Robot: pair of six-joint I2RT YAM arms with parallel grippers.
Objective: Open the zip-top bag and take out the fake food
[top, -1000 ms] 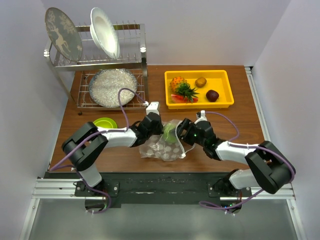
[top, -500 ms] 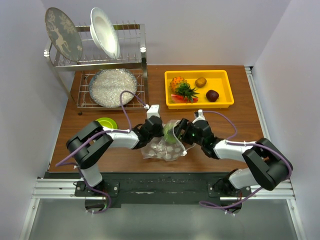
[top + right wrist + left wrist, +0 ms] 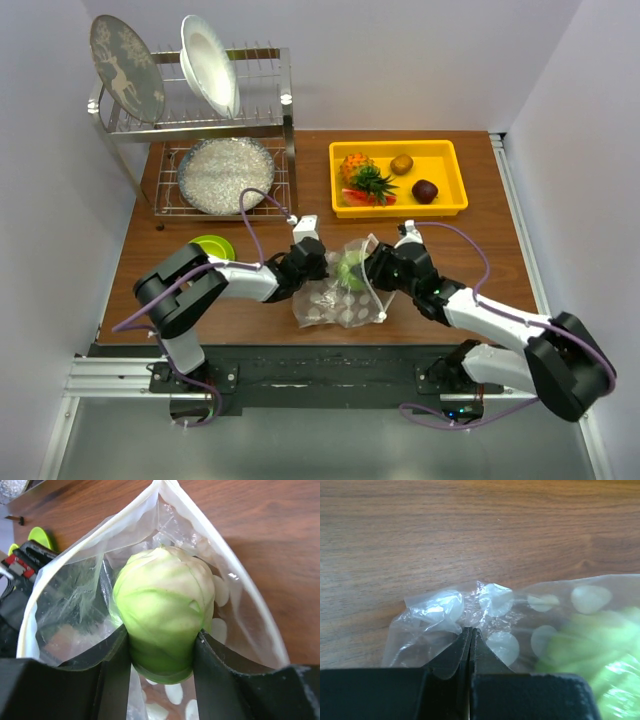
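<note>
The zip-top bag (image 3: pixel 338 296) sits on the wooden table (image 3: pixel 470 250), pretty much dead centre and toward the near edge, right between the two arms. Its mouth is pulled open on the right arm's side, and in the right wrist view the white zip strip makes a wide loop around the opening. One green cabbage (image 3: pixel 162 610) is sitting right at that opening. The right gripper (image 3: pixel 161 655) has a finger on each side of it and is clamped snug on it. On the other side, the left gripper (image 3: pixel 470 630) has its fingers squeezed together on a crumpled bit of the bag's plastic, low against the table.

Further back there's a yellow tray (image 3: pixel 400 212) holding the pineapple (image 3: pixel 360 172), kiwi (image 3: pixel 402 164), dark ball (image 3: pixel 425 191) and watermelon slice (image 3: pixel 358 198). A lime-green bowl (image 3: pixel 210 245) is off to the left by the left arm, and the dish rack (image 3: pixel 200 120) with plates is in the far-left corner.
</note>
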